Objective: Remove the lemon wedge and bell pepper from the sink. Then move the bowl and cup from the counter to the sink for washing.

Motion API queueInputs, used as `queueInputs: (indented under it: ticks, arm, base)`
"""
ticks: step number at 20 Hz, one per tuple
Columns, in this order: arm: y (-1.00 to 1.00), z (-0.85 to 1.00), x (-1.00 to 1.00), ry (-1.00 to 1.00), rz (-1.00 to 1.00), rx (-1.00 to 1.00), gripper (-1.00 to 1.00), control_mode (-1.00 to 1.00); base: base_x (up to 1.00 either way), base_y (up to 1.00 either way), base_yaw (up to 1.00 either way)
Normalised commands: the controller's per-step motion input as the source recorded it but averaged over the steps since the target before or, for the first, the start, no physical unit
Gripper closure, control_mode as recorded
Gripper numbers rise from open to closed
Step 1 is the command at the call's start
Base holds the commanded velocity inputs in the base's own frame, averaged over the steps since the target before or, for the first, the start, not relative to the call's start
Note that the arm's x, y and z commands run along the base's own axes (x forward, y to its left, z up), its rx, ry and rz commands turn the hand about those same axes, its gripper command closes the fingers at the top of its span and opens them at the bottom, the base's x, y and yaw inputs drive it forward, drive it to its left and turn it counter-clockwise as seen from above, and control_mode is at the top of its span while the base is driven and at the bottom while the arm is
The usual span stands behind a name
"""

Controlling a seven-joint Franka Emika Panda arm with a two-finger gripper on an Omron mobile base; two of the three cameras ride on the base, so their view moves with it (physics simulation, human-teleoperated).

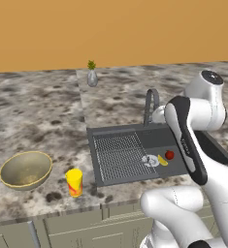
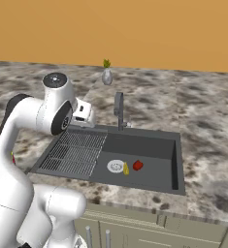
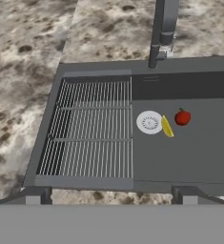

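Hand view: lemon wedge (sink)

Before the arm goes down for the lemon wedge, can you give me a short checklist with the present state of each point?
1. Tool open: ok, its tips stand wide apart in the hand view.
2. Tool holds nothing: ok.
3. Lemon wedge in the sink, free to reach: ok, it lies between the white drain and the bell pepper.
4. Wedge apart from its neighbours: cannot tell, it lies very close to the drain.
5. Tool over the wedge: not ok, the wedge sits to the right of centre in the hand view.
6. Bowl and cup on the counter: ok.
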Motion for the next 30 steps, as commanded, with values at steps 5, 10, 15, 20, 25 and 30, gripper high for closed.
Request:
queueInputs:
  ticks: [5,10,15,20,25,30]
  arm:
    - [-0.12,0.00,-0.14,0.00,0.00,0.00,-1.00,-1.00]
    - [-0.11,-0.04,-0.15,0.00,-0.01,0.00,-1.00,-1.00]
    - [-0.17,-0.05,-0.12,0.00,-0.03,0.00,-1.00,-1.00]
    - [-0.17,-0.05,-0.08,0.00,-0.01,0.00,-1.00,-1.00]
    - [-0.20,-0.05,-0.07,0.00,0.00,0.00,-1.00,-1.00]
    - [-0.22,-0.05,-0.02,0.00,0.00,0.00,-1.00,-1.00]
  base:
    - [0.00,0.00,0.00]
    - [0.00,0.00,0.00]
    - [0.00,0.00,0.00]
    - [0.00,0.00,0.00]
    - [0.00,0.00,0.00]
    - [0.00,0.00,0.00]
